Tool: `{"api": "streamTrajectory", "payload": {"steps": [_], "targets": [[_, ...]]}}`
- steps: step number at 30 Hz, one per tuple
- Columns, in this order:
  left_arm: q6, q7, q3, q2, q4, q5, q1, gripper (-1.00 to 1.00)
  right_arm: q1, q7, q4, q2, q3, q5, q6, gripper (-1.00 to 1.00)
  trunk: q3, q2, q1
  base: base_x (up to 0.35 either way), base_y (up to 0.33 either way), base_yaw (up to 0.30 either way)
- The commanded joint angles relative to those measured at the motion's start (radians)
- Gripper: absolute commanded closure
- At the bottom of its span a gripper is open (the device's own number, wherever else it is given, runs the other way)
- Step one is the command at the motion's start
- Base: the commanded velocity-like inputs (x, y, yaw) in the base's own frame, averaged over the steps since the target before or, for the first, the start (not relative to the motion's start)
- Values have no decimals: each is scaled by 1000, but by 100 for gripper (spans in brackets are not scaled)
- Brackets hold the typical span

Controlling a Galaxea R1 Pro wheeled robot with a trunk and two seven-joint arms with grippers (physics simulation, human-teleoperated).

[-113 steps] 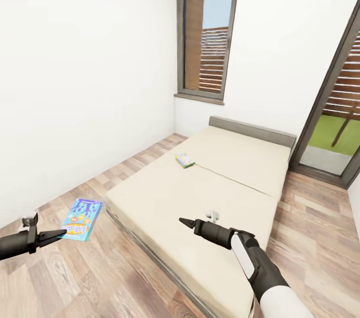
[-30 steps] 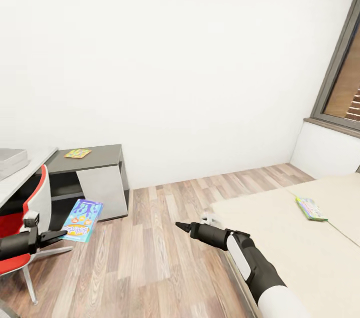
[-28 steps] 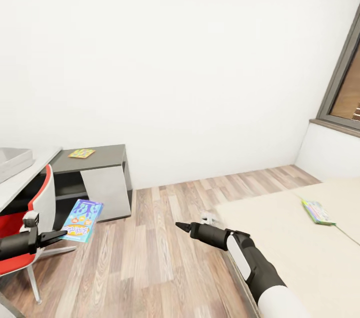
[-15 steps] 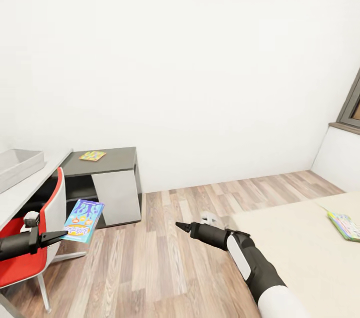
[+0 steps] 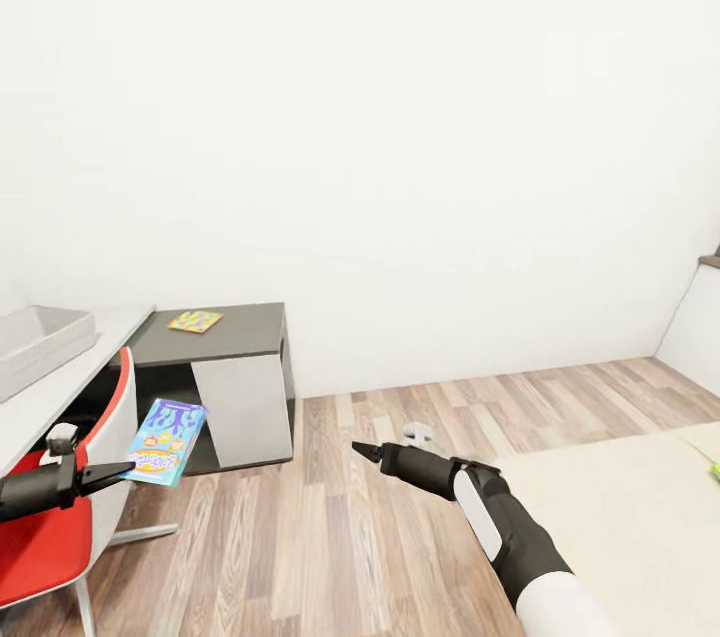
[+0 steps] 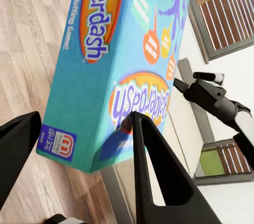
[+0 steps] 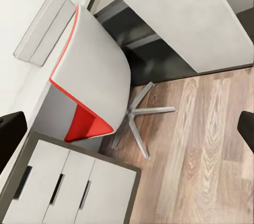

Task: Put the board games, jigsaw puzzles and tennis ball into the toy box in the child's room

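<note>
- Since the earlier frames the camera has swung left: the bed (image 5: 640,537) now fills just the lower right corner of the head view, and the table (image 5: 60,387) with the toy box (image 5: 40,347) on it has come further in at the left edge.
- Left gripper (image 5: 118,470) pinches a blue board game (image 5: 165,441) by its lower edge, holding it in the air beside a red and grey chair (image 5: 60,507).
- From the left wrist view, the box cover (image 6: 121,60) shows the printed word "Balderdash", with one black finger (image 6: 159,176) across its front and the other (image 6: 16,139) at its far side.
- Right gripper (image 5: 362,449) points left over the wood floor (image 5: 330,537); the head view does not show whether its jaws are apart.
- From the right wrist view, two dark fingertips (image 7: 10,129) sit at opposite edges, spread wide with nothing between them, above the chair (image 7: 90,76) and a white drawer unit (image 7: 69,192).
- A dark grey cabinet (image 5: 235,367) stands against the wall next to the table, with a small jigsaw puzzle (image 5: 195,321) lying flat on top.
- Pale toy box (image 7: 45,28) appears again in the right wrist view, behind the chair.
</note>
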Motion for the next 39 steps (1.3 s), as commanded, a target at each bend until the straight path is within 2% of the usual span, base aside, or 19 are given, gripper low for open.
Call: {"api": "streamTrajectory", "payload": {"steps": [1,16,20,27,39], "targets": [[7,-4,0,0,0,1,-1,100,-1,-1,-1,0,0,-8,5,-100,-1,-2,1,322,2,203],[-1,-4,0,1,0,4,-1,100,-1,-4,-1,-1,0,-6,7,-100,-1,-2,1,326,2,23],[-1,-4,0,1,0,5,-1,100,-2,-30,-1,-1,-1,-8,11,-100,-1,-2,1,315,81,0],[-1,-4,0,0,0,5,-1,100,-1,-37,-3,-1,1,-8,3,-100,-1,-2,1,291,113,6],[-1,-4,0,1,0,5,-1,100,-1,-45,-3,-1,2,-7,1,-100,4,-2,1,246,11,97]]}}
